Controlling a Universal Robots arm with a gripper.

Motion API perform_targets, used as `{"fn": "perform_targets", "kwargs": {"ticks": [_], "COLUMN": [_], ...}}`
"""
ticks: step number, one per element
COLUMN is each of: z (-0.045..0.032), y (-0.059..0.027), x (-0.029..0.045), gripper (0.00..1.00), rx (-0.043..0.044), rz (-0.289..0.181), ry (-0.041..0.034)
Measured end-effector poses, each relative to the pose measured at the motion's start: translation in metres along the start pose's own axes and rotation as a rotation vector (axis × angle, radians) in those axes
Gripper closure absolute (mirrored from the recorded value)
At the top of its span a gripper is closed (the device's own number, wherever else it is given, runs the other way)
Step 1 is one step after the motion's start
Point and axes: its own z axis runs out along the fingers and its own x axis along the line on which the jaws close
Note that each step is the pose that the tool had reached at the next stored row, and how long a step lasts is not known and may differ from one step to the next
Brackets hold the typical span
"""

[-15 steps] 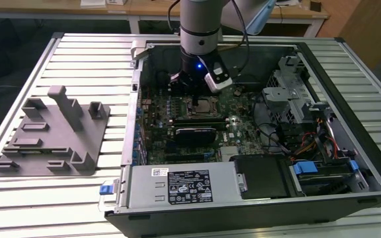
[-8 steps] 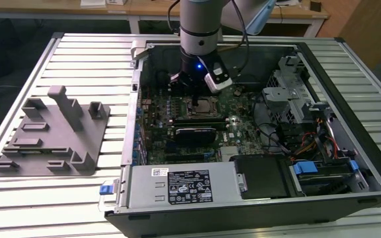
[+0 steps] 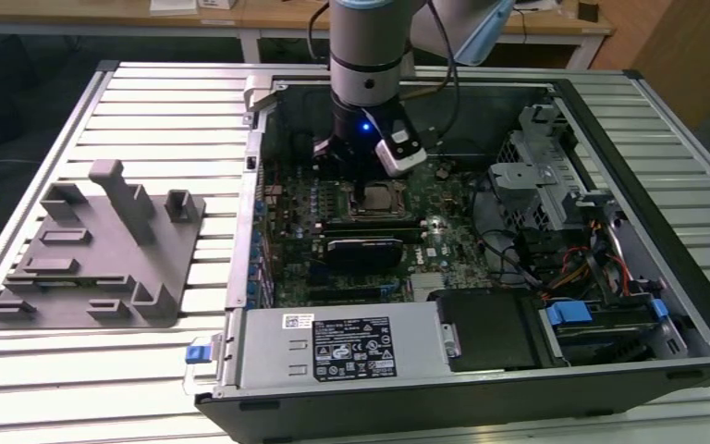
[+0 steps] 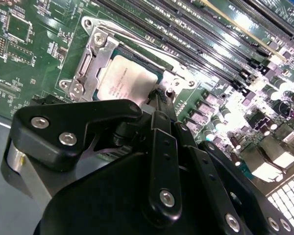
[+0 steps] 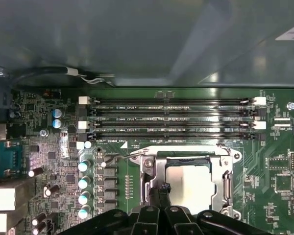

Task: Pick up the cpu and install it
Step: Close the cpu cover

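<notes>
On a slatted metal table [image 3: 84, 388], an open computer case [image 3: 669, 222] lies on its side with a Universal Robots arm [image 3: 368, 46] reaching down into it. The grey plastic fixture block [image 3: 96, 250] sits well apart, on the exterior view's left. Inside the case, a power supply [image 3: 343, 347] lies along the near edge, beside the green motherboard [image 3: 454, 240]. Four memory slots [image 5: 171, 115] run alongside the socket's silver metal frame [image 5: 154, 171]. The cpu [image 5: 196, 183], silvery-white and square, lies flat inside that frame, not in the pincer's hold. The gripper [image 5: 160, 191] hangs at the chip's edge with its two slim fingertips [image 4: 159, 100] drawn together and nothing between them. Whether they touch the chip or the frame cannot be told. The work appears to be at the seating stage. To do it well, any contact should be light and straight down, the chip should stay level and square to the frame, and the tips should not drag sideways across the socket or catch the small parts crowded around it. As for writing, the power supply has a black label with white print, white lettering runs beside the memory slots, and faint grey print marks the chip's top plate. None of it is large enough to read with confidence.
</notes>
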Motion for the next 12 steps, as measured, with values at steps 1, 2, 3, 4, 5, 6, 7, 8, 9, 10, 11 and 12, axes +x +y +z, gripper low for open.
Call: {"fn": "perform_targets", "kwargs": {"ticks": [1,2,3,4,5,6,7,8,9,10,11,12], "z": [0.0007,0.0011,0.0013,0.0016,0.0020,0.0024,0.0028,0.0031,0.0036,0.0040,0.0046,0.0053], "y": [0.0001,0.0002,0.0002,0.0003,0.0004,0.0006,0.0009,0.0012,0.0015,0.0016,0.0017,0.0017], "x": [0.0000,0.0000,0.0001,0.0001,0.0001,0.0003,0.0006,0.0009,0.0013,0.0018,0.0021,0.0023], "gripper": [0.89,0.89,0.89,0.89,0.89,0.89,0.89,0.89,0.89,0.89,0.89,0.89], "rx": [-0.0001,0.0000,0.0002,0.0001,-0.0001,-0.0001,0.0000,0.0001,0.0000,-0.0001,-0.0001,0.0000], "rz": [0.000,0.000,0.000,0.000,0.000,0.000,0.000,0.000,0.000,0.000,0.000,0.000], "ry": [0.0000,0.0000,0.0001,0.0001,0.0000,-0.0001,0.0000,0.0001,0.0000,-0.0001,0.0000,0.0000]}}
